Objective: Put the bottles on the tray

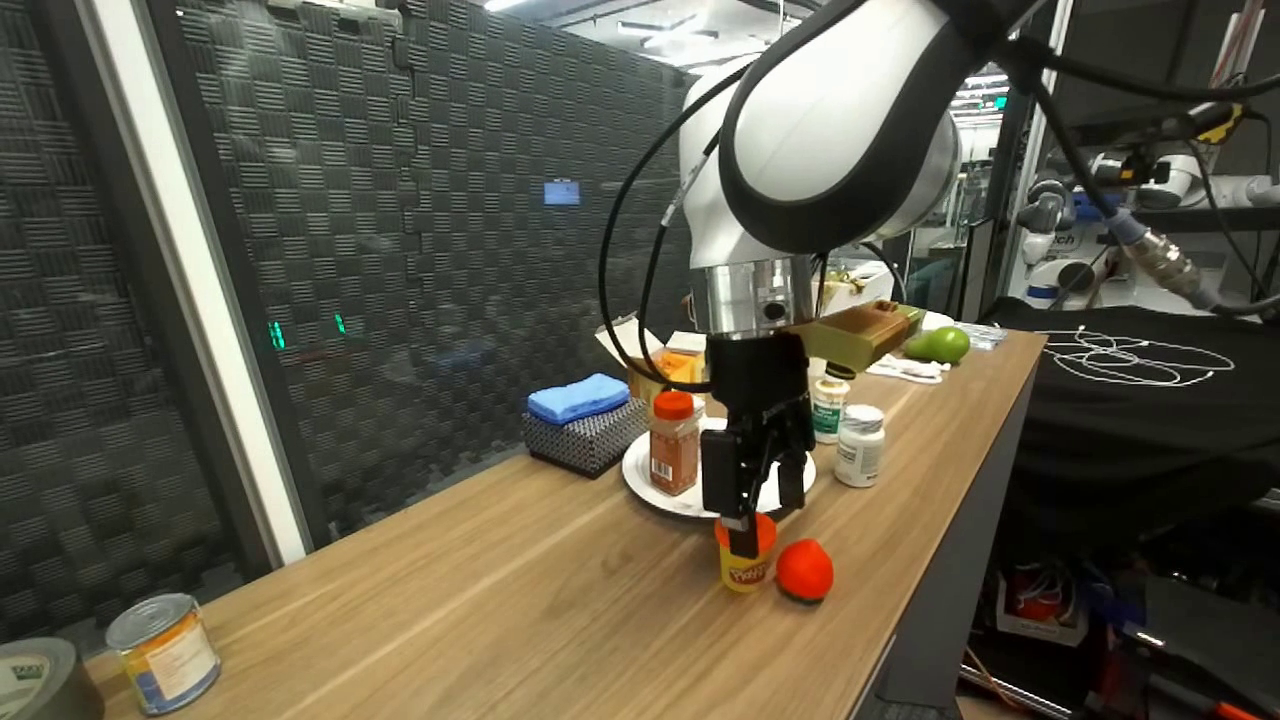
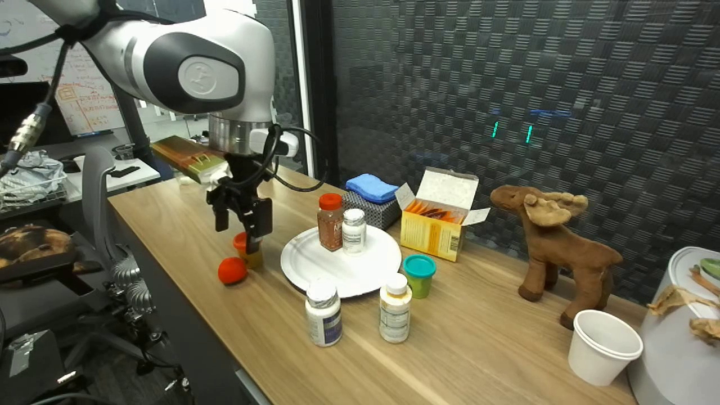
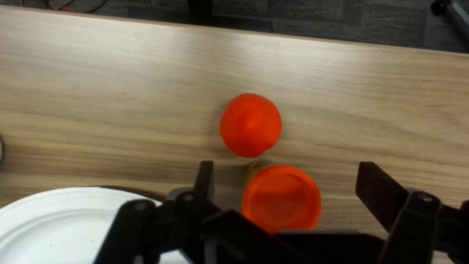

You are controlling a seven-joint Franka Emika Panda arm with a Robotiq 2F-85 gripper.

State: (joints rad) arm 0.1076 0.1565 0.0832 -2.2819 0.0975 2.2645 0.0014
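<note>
Pincer with its jaws parted wide frames an orange-lidded Play-Doh tub in the wrist view, a gap showing on either side of the lid (how far down the jaws reach beside it is hard to judge). The tub stands upright on the wooden surface, with a red-orange ball just beside it. Near the tub, the white plate carries a reddish-brown spice bottle with a red cap and, just beside that, a white pill bottle, both upright. In an exterior view, a broad white pill bottle with a blue-purple label and a slimmer white pill bottle with a yellowish neck stand on the surface just off the plate. Beside the latter is a teal-lidded green tub. Farther out come a yellow carton of orange sachets and a blue cloth on a dark patterned box, then a brown plush moose near stacked white paper cups. A metal can and a roll of tape sit toward the opposite end.
</note>
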